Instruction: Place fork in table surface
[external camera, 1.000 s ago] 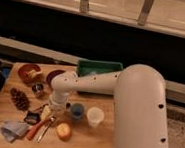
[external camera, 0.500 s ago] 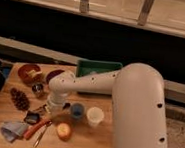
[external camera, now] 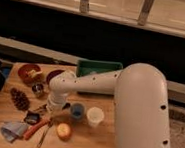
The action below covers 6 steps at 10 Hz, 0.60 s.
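low over table surface point(external camera: 7, 113), jaws amid fork point(external camera: 44, 136), pinecone point(external camera: 19, 99), blue cup point(external camera: 76, 110)

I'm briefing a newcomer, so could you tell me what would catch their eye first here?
The bulky white arm dominates the right side, reaching left across the wooden table. Its end effector hangs low near the table's middle. Behind it sits a green tray, and a pine cone lies at the left.
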Each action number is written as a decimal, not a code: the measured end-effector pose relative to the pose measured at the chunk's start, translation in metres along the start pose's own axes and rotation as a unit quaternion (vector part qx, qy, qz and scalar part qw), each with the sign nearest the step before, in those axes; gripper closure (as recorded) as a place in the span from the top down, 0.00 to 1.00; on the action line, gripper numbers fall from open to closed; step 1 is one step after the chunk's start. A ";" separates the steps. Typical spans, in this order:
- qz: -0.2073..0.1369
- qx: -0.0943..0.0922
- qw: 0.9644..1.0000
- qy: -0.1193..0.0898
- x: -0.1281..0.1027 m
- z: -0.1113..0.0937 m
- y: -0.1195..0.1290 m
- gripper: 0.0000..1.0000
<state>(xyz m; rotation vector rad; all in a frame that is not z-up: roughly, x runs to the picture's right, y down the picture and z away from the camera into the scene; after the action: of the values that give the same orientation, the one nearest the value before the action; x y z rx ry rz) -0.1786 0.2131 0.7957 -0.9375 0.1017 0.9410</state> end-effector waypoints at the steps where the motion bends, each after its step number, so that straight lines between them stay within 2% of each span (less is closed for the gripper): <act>1: 0.001 0.007 1.000 -0.007 -0.001 -0.013 -0.002 0.00; 4: 0.007 0.043 0.999 -0.033 -0.003 -0.068 -0.007 0.00; 6: 0.010 0.074 0.996 -0.051 -0.005 -0.104 -0.009 0.00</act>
<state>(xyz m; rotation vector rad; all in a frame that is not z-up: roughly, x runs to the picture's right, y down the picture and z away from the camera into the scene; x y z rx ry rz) -0.1431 0.1317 0.7396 -0.7515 0.0935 0.9842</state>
